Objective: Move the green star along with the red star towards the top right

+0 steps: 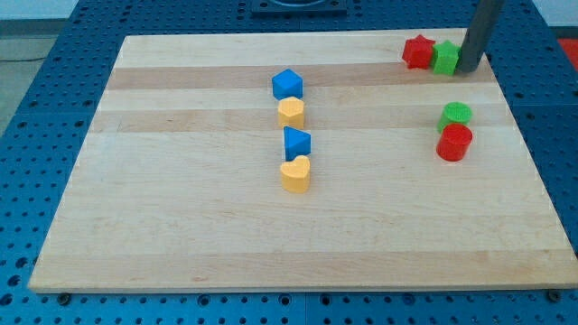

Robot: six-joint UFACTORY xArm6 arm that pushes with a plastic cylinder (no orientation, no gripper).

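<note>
The red star (416, 51) and the green star (444, 57) lie side by side, touching, near the board's top right corner. The red star is on the left of the green one. My tip (469, 69) stands right against the green star's right side. The dark rod rises from it to the view's top edge.
A green cylinder (456, 115) and a red cylinder (454, 143) sit below the stars at the right. In the middle stand a blue block (287, 84), a yellow block (291, 113), a blue triangle-like block (296, 143) and a yellow heart (295, 174). The wooden board (181, 226) lies on a blue pegboard.
</note>
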